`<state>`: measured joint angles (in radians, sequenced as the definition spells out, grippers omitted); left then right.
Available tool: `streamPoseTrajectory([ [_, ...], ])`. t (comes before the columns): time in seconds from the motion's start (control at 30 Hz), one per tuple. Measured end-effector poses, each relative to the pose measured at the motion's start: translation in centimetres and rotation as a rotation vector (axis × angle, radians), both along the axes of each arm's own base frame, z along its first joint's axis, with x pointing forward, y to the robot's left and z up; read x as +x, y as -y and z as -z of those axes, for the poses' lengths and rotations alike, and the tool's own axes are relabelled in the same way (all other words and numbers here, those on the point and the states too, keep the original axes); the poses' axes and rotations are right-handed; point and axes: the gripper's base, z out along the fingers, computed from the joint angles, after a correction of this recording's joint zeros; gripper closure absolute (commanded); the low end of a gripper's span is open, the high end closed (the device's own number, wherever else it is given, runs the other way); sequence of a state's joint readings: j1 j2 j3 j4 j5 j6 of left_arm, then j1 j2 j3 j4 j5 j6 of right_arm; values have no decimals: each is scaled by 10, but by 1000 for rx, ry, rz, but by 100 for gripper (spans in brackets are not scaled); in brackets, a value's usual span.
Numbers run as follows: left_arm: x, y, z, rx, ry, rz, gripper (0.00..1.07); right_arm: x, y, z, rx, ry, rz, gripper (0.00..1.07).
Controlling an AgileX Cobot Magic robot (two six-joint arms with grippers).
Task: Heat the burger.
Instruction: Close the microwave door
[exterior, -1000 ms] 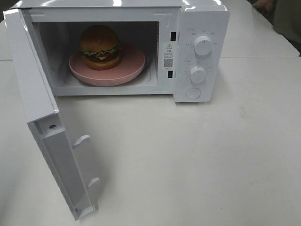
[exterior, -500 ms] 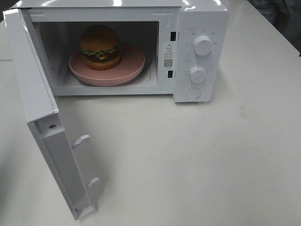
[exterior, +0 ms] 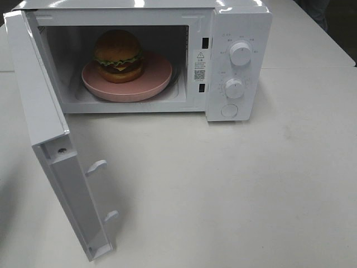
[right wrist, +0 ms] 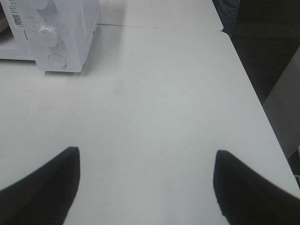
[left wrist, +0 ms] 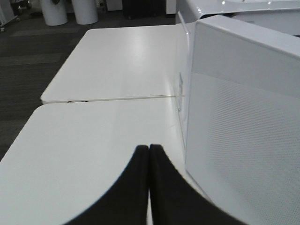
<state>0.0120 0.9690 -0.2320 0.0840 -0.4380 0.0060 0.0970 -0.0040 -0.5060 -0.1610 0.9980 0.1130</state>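
The microwave (exterior: 223, 22) stands on the table (exterior: 234, 190), across the upper part of the exterior view. Its door (exterior: 39, 106) swings open at the left edge and reaches into the lower left. In the cavity, upper left of centre, the burger (exterior: 117, 54) sits on the plate (exterior: 156, 75), toward the plate's left side. Right of the cavity, the upper knob (exterior: 240, 53) is above the lower knob (exterior: 234, 87), with the button (exterior: 229, 110) beneath.

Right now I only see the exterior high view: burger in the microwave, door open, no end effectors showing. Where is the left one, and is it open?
Observer: The left end effector is shut and empty, beside the outer face of the open door.
Operator: And the right one?
Observer: The right end effector is open and empty, over the table, with the microwave and its dials ahead.
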Motion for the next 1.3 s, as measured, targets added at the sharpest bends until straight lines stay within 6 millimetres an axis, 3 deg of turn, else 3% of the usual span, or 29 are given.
streamPoseTrajectory([
  [0.33,26,23,27,-39,4,264,107,0,0,0,0,0,0,31],
  [0.63,37,32,44,-113,-14,317,107,0,0,0,0,0,0,32],
  [1.07,56,74,56,-122,-47,404,107,0,0,0,0,0,0,32],
  [1.13,63,90,57,-130,-43,435,107,0,0,0,0,0,0,32],
  [1.3,74,108,55,-149,-29,444,107,0,0,0,0,0,0,32],
])
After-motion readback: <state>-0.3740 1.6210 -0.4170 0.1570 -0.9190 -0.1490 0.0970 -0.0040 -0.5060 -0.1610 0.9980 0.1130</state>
